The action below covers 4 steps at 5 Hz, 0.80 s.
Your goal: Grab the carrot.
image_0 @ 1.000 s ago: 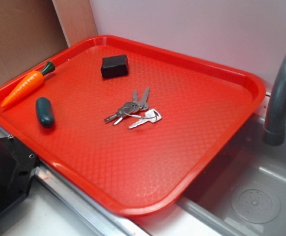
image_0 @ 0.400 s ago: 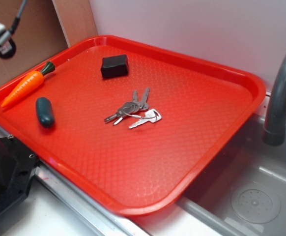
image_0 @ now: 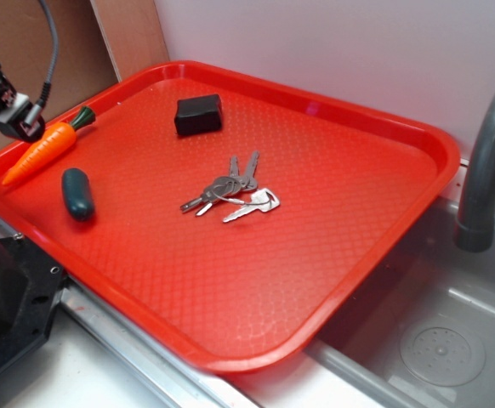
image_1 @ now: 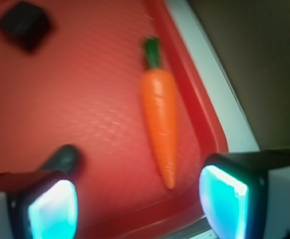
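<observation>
Carrot (image_1: 159, 127): we count one on the red tray (image_0: 315, 255), beside one teal capsule (image_0: 77, 193); our gripper (image_1: 135, 204) hangs spread above, empty.

The carrot (image_1: 158, 110) is seen lying on the red tray (image_1: 85, 109), beside its rim. The gripper (image_1: 137, 204) is held apart above it, nothing clasped.

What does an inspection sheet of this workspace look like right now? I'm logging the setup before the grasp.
Surface: red tray, textured, beside a sink.
Job's things: carrot lying along the tray's left rim, untouched.
Clutter: dark teal capsule, black block, bunch of keys.
Grippers: gripper open, above the carrot's tip, holding nothing.
Cables: grey cable running up from the gripper.
Surroundings: grey faucet, sink basin, white wall, wooden panel.
</observation>
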Motion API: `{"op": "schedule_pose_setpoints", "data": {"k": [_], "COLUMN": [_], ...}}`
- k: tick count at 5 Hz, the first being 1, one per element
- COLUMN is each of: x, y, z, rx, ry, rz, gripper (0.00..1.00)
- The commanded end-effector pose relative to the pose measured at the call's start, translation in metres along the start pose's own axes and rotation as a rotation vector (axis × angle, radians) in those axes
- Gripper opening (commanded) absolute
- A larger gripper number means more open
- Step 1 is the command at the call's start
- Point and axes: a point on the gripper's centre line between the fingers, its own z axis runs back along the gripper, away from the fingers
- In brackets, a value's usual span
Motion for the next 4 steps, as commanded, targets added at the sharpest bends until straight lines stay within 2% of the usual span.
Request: {"op": "schedule_pose_setpoints", "data": {"k": [1,3,4], "x": [0.018,0.038,0.043], "y": [0.01,-0.007,-0.02], "z": [-0.054,-0.075,-0.074], "rx": [-0.012,-0.019,0.021], "ry": [0.047,0.07,0.066], "rz": [0.052,0.02,-0.024], "gripper": [1.0,1.0,0.2]}}
